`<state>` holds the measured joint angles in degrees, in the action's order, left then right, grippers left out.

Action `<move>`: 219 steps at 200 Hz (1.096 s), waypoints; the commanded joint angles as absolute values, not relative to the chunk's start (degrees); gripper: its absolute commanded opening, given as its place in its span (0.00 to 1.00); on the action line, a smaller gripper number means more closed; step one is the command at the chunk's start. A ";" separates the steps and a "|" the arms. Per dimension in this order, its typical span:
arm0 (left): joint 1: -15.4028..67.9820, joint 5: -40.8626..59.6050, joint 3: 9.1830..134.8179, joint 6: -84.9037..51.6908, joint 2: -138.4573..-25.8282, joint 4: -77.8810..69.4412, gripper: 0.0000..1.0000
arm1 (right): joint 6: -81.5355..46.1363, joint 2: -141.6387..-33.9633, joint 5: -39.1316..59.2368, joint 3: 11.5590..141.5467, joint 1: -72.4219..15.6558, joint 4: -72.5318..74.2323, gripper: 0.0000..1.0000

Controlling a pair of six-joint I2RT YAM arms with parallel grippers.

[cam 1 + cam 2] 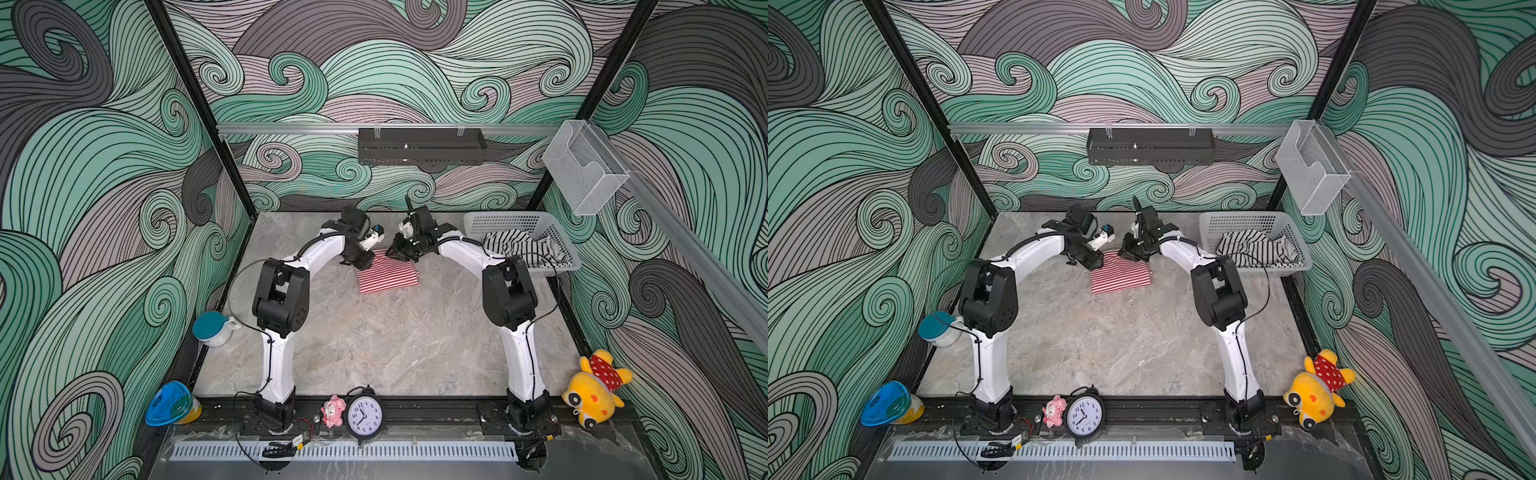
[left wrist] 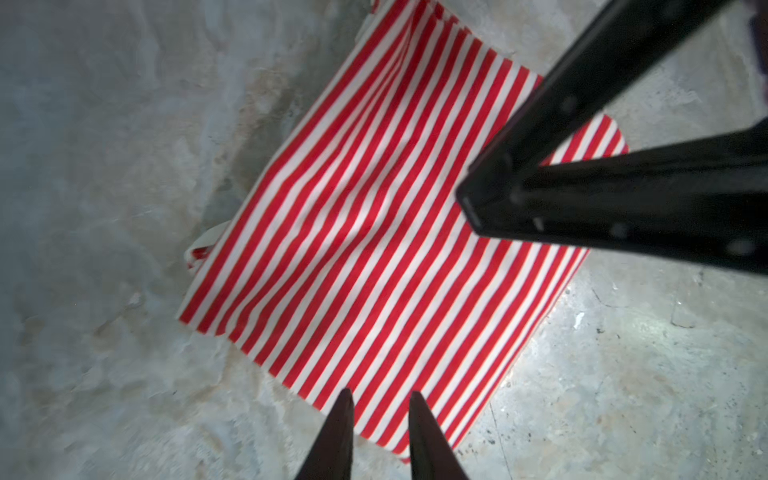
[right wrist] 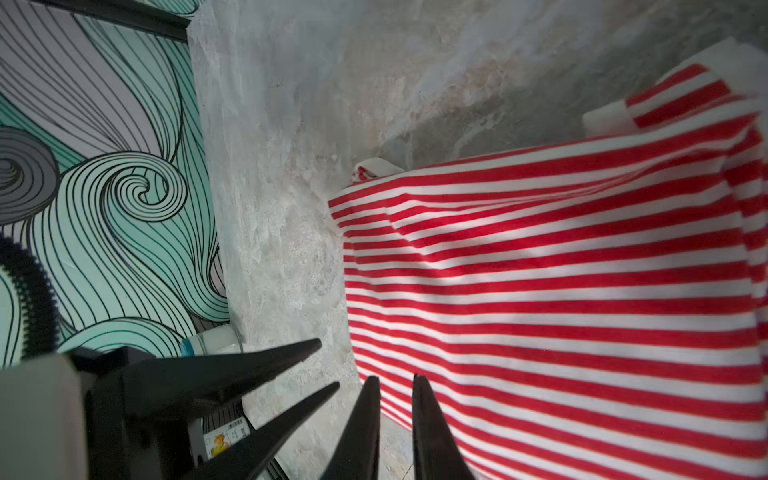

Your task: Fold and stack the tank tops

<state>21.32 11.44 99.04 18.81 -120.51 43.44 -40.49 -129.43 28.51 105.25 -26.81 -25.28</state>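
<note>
The red-and-white striped tank top lies folded into a flat rectangle on the far middle of the table, with white trim poking out at its edges. The black-and-white striped tank top lies crumpled in the white basket. My left gripper hovers over the folded top's far left corner, jaws apart and empty. My right gripper hovers close beside it at the far edge, with a narrow gap and nothing between the fingers. Each gripper also shows in the other wrist view: the left gripper, the right gripper.
The white perforated basket stands at the far right. A teal-lidded cup sits at the left edge. Along the front rail are a blue bowl, a pink toy, a clock and a yellow plush.
</note>
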 commanded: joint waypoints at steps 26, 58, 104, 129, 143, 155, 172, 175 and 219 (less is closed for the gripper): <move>20.81 9.75 103.01 17.49 -127.70 47.80 0.23 | -44.54 -134.47 30.16 101.09 -22.65 -16.85 0.12; 20.76 6.65 102.99 17.40 -129.12 48.52 0.22 | -44.15 -133.17 27.75 96.86 -21.91 -17.17 0.13; 20.74 4.14 102.62 17.40 -128.87 48.76 0.22 | -43.66 -130.50 28.19 94.67 -21.02 -15.58 0.15; 20.74 3.57 102.38 17.57 -128.66 48.43 0.23 | -44.69 -131.85 29.69 99.02 -21.04 -15.34 0.17; 20.75 3.10 102.74 17.73 -128.92 48.50 0.23 | -45.69 -134.38 30.89 102.86 -20.84 -15.84 0.17; 20.73 2.65 102.93 17.84 -129.19 48.69 0.23 | -47.22 -136.58 31.95 105.13 -20.63 -15.18 0.17; 20.74 1.88 102.83 18.01 -129.33 48.65 0.23 | -49.73 -139.28 33.17 107.26 -20.02 -13.17 0.17; 20.74 1.77 102.81 18.02 -129.37 48.69 0.23 | -50.15 -139.69 33.28 107.52 -19.96 -12.80 0.17; 20.67 -1.21 102.47 18.02 -129.53 48.69 0.22 | -53.26 -143.15 33.52 109.27 -18.28 -11.28 0.16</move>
<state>21.08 2.13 101.56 18.17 -128.40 46.46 -50.35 -141.01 33.06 108.49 -19.46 -11.44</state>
